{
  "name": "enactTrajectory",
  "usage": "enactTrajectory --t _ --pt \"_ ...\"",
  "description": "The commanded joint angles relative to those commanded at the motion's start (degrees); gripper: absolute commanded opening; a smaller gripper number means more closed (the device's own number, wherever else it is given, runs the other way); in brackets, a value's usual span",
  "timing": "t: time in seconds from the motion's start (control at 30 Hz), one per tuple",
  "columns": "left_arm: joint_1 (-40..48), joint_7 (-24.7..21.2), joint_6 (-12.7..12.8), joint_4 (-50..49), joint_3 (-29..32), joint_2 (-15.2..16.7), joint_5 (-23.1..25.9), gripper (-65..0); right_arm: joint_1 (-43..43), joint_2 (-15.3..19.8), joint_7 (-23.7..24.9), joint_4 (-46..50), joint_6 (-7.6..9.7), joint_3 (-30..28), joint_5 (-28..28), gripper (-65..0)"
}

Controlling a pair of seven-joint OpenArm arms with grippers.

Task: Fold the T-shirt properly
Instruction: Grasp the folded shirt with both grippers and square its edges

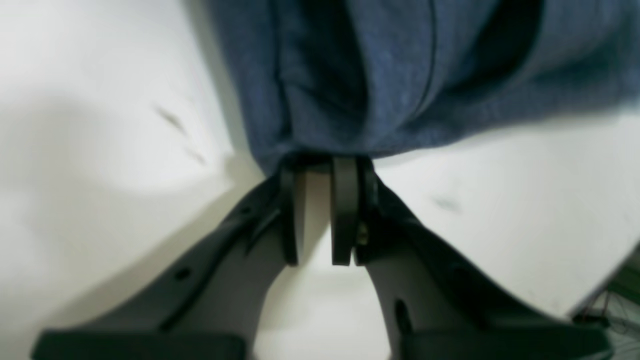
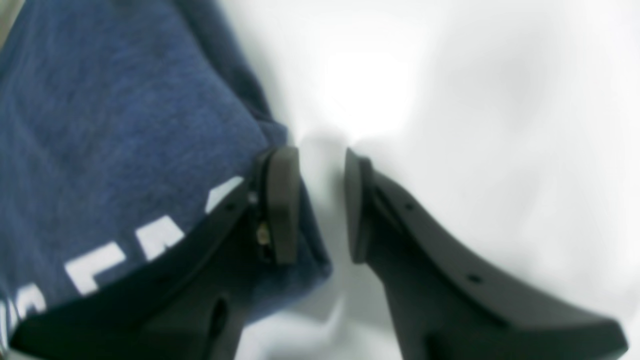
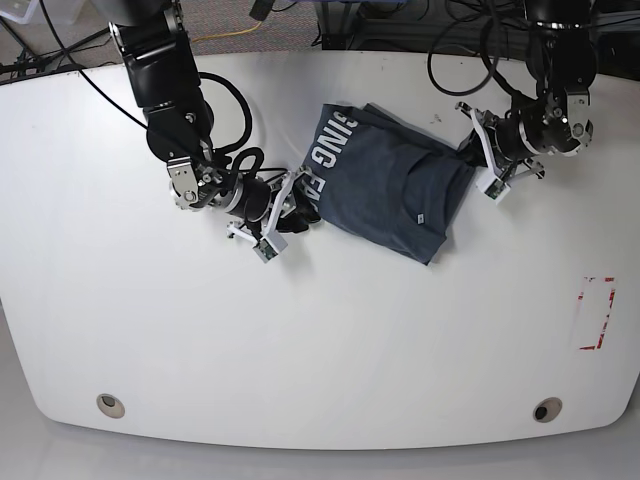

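Left pincer [image 1: 320, 170] clenches the T-shirt's [image 3: 390, 185] 3 o'clock edge. Right pincer [image 2: 320, 205] stands released, one finger over the 9 o'clock edge. Slate-blue, heathered, bunched, white lettering up, the shirt lies at the white surface's [image 3: 300, 350] 12 o'clock.

white table [image 3: 320, 330] | red-marked rectangle [image 3: 596, 313] near edge | cables [image 3: 60, 45] on floor behind
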Motion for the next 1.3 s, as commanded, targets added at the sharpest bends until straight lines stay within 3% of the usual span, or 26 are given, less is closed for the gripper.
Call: enactTrajectory --t 0.23,0.4,0.6,0.67,0.87,1.0,1.17,1.23,1.3 --pt "-9.93 0.0 0.0 -8.53 0.0 0.09 0.0 -56.8 -7.21 1.67 -0.35 9.05 -0.18 -0.18 0.09 -50.6" --pt "-14.77 0.0 0.0 -11.16 0.26 0.35 0.0 -56.8 -11.08 1.49 -3.25 13.19 -0.35 -0.26 0.09 -50.6" --pt "-17.76 0.0 0.0 -11.08 4.4 0.35 -0.09 -56.8 -14.42 -2.46 -5.27 16.26 -0.44 -0.26 0.09 -50.6" --pt "-18.81 0.0 0.0 -11.08 4.48 1.93 -0.09 -56.8 -14.51 -4.13 -5.54 16.09 -0.44 -0.88 0.09 -50.6" --pt "-19.87 0.0 0.0 -10.64 4.4 2.46 -0.09 -56.8 -13.89 -4.84 -5.54 16.09 -0.62 -7.65 0.09 -50.6" --pt "-19.6 0.18 0.0 -5.54 4.31 0.35 0.0 -56.8 -13.8 -4.57 -5.54 16.35 -2.99 -7.65 0.09 -50.6" --pt "-16.26 0.18 0.0 6.07 4.31 -1.93 0.0 -56.7 -13.1 -1.67 -5.54 17.58 -3.25 -7.65 0.62 -50.6" --pt "-14.42 0.18 0.0 10.73 4.22 -1.93 0.0 -54.2 -13.1 -0.7 -5.54 18.2 -3.25 -7.65 0.62 -50.6" --pt "-12.13 0.18 2.95 15.38 4.31 -1.58 0.0 -46.0 -13.1 0.18 -5.54 18.29 -3.25 -7.56 0.53 -50.6"
